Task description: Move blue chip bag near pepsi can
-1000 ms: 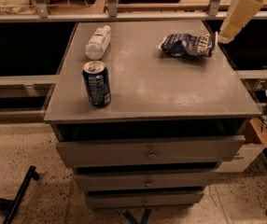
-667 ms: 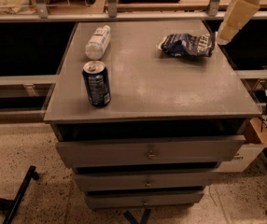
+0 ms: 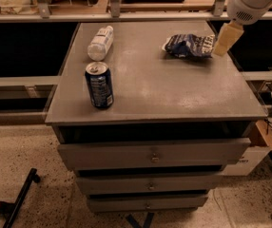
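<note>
The blue chip bag (image 3: 189,45) lies crumpled at the back right of the grey cabinet top (image 3: 164,89). The pepsi can (image 3: 99,84) stands upright near the front left corner, well apart from the bag. My gripper (image 3: 222,45) hangs from the white arm (image 3: 250,1) at the top right. It sits just beside the bag's right end, well above the surface. I cannot tell whether it touches the bag.
A clear plastic bottle with a white label (image 3: 101,42) lies on its side at the back left, behind the can. Drawers (image 3: 152,155) fill the cabinet front below. A shelf rail (image 3: 126,16) runs behind the cabinet. A cardboard box (image 3: 264,139) stands at the right.
My gripper has come down and to the left, from above the cabinet's back right corner to beside the chip bag's right end. The bag, can and bottle have not moved.
</note>
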`<state>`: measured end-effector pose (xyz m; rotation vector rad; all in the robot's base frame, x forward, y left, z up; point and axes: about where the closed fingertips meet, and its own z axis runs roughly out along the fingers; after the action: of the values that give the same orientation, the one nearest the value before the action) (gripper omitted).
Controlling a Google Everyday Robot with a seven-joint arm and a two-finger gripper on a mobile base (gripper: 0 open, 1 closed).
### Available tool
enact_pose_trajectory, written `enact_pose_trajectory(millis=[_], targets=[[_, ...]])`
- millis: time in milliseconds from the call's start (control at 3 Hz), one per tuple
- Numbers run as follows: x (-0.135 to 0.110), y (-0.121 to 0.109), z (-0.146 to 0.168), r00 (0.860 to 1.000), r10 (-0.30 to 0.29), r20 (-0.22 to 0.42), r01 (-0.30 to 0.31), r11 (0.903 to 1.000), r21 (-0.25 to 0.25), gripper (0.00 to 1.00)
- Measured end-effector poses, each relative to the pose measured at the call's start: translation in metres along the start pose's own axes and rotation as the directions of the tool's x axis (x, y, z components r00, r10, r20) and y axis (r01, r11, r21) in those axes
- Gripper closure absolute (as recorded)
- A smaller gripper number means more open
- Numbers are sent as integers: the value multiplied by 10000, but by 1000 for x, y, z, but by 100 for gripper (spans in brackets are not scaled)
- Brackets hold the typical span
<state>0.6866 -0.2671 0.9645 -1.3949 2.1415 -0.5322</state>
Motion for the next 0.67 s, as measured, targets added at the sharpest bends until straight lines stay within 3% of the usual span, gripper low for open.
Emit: enact_pose_trajectory(millis=[333,667], targets=[[14,-2,37,9988,445,-207,-438,9985,337,0],[21,1,66,9971,761,17,-760,9955,560,0]])
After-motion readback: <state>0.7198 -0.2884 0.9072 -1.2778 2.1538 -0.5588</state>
